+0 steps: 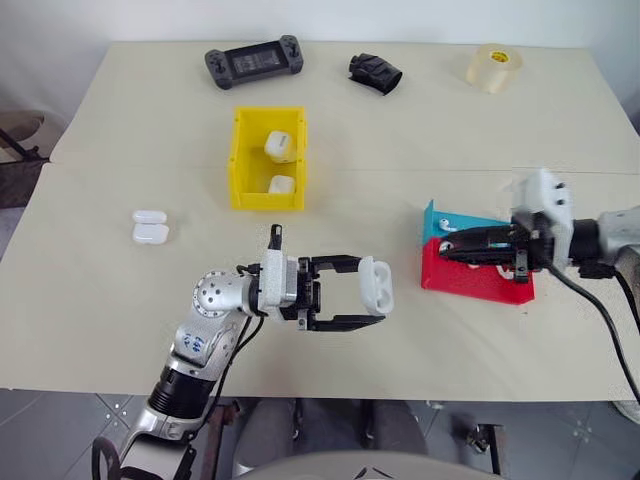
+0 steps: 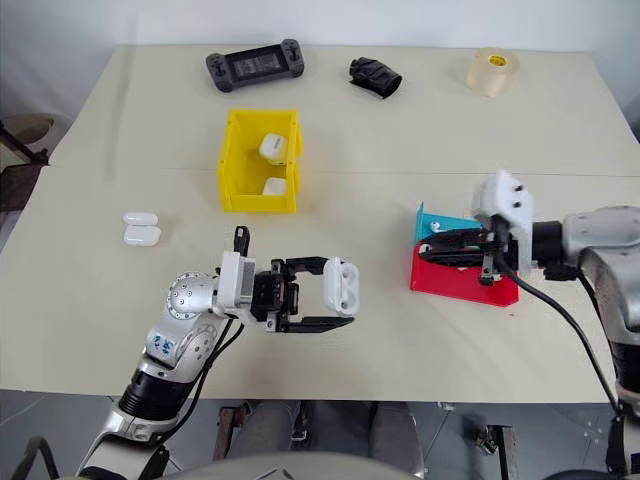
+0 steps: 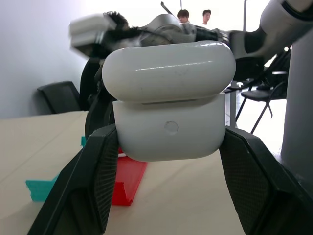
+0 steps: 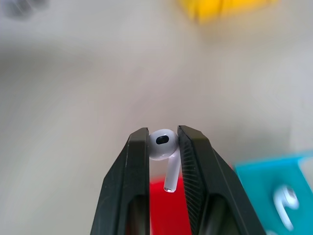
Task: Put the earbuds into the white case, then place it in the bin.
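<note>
- Above the red tray (image 1: 470, 282), an earbud (image 4: 163, 143) is pinched in the right hand (image 4: 164, 142)
- Case (image 1: 377, 284) is clamped in the left hand (image 1: 372, 293); precise seating is judged next

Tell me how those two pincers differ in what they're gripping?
The left pincer grips a chunky white case above the table; the right pincer pinches one tiny earbud. The left points right, the right points left over the red tray. Both are shut on glossy white things.
</note>
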### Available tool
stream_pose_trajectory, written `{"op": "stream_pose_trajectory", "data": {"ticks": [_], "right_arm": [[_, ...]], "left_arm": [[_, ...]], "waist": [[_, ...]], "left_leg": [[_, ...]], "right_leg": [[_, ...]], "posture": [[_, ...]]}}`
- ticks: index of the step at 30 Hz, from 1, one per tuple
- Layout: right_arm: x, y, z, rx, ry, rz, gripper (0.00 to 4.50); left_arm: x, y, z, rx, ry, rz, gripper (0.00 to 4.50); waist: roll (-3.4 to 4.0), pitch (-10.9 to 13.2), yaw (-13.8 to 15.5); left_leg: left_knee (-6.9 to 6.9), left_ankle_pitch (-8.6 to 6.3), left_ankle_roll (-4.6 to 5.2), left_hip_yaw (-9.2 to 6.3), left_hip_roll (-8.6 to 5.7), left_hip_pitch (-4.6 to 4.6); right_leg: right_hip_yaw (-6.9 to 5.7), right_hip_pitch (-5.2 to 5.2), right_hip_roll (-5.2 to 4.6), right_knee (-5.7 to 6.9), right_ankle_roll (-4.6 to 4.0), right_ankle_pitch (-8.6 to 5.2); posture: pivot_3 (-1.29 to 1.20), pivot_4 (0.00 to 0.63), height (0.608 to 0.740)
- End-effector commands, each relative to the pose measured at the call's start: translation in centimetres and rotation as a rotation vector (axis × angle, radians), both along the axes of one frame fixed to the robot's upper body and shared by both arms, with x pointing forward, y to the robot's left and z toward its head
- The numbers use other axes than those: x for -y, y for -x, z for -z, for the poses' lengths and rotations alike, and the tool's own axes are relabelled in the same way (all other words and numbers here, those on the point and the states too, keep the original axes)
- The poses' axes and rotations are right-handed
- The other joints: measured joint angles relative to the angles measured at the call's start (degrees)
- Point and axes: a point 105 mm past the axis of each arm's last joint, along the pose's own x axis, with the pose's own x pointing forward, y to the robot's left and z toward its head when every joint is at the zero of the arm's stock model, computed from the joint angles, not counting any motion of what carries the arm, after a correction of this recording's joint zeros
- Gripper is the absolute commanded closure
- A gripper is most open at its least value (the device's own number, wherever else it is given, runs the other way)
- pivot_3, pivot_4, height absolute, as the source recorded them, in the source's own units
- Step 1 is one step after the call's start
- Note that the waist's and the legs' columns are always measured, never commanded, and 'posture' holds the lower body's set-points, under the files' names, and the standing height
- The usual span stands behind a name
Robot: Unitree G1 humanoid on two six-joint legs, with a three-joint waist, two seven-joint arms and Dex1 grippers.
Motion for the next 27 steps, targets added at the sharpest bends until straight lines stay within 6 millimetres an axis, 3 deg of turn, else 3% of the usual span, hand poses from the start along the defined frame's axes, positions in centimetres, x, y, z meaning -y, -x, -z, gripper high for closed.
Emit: {"op": "stream_pose_trajectory", "data": {"ticks": [1, 7, 14, 27], "right_arm": [[-1.5, 2.3, -3.3, 0.119, -0.256, -0.053, 4.01], [-4.5, 3.8, -6.1, 0.229, -0.714, -0.005, 4.01], [-6.8, 4.8, -5.1, 0.196, -0.847, 0.030, 4.01], [-9.4, 6.1, -4.0, 0.195, -0.904, 0.011, 4.01]], "left_arm": [[0.0, 0.1, -1.6, 0.027, 0.079, 0.012, 1.75], [-0.2, -0.1, -2.0, -0.016, 0.116, 0.104, 1.75], [-0.3, -0.5, -2.3, -0.014, 0.117, 0.148, 1.75], [0.6, -1.4, -3.2, -0.021, 0.119, 0.174, 1.75]], "waist": [[-0.02, 0.01, -0.01], [0.02, -0.01, -0.21], [0.02, 0.00, -0.11], [0.03, 0.00, -0.30]], "left_leg": [[0.01, 0.00, 0.00, -0.02, 0.01, 0.01], [0.00, 0.03, -0.05, -0.01, 0.01, 0.05], [-0.03, 0.02, -0.05, -0.08, -0.07, 0.06], [-0.06, 0.02, -0.05, -0.07, -0.32, 0.08]], "right_leg": [[-0.03, 0.03, 0.01, 0.03, 0.00, 0.00], [0.00, -0.01, 0.03, 0.14, 0.00, 0.00], [0.04, -0.05, 0.03, 0.24, 0.00, 0.00], [0.13, -0.12, 0.08, 0.35, -0.01, 0.00]], "posture": [[0.00, 0.150, 0.740], [0.00, 0.150, 0.740], [0.00, 0.150, 0.740], [0.00, 0.150, 0.740]]}}
